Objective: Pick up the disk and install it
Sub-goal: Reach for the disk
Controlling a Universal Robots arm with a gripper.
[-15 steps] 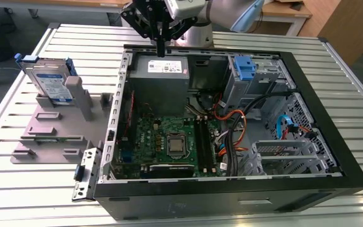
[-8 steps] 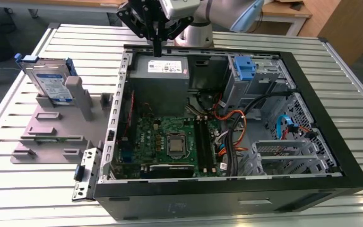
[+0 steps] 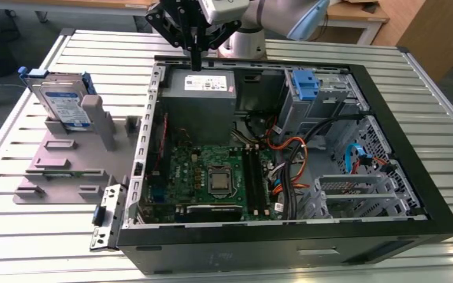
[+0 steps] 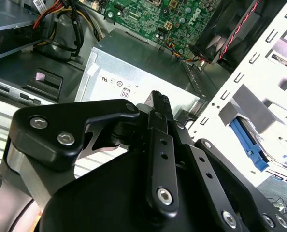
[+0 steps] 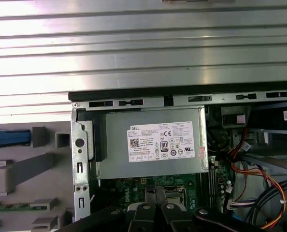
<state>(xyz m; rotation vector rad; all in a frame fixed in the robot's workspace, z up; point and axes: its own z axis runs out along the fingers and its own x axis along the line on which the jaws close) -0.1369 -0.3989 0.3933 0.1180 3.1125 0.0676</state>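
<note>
- Step in hand, by judgement: pick-up of the disk (image 3: 59,101); no grip on it yet.
- Find the disk standing on edge in the grey holder (image 3: 53,171) on the slatted table (image 3: 22,247), at the exterior view's left of the open computer case (image 3: 289,250); well apart from the gripper (image 3: 197,63).
- Note the gripper's place: hangs over the far rim of the case, just above the power supply (image 3: 199,86); shows fingers pressed together, pinching nothing, in the exterior view and in the second wrist view (image 4: 159,99).
- Spread the fingers wide before any descent on the disk; otherwise, likely a knock against its top edge.
- Rise clear of the case wall before any travel toward the holder; stay above the grey posts just beside the disk.
- Set the jaws across the two broad faces of the disk, near the middle of its upper edge; probably a steadier hold there than on a corner of the blue frame.
- Come down in line with the slot; lift out along the same line; with any tilt, probable jamming against the holder.
- Do not take the bare blue bracket (image 3: 305,84) inside the case for the target; no drive in it.
</note>
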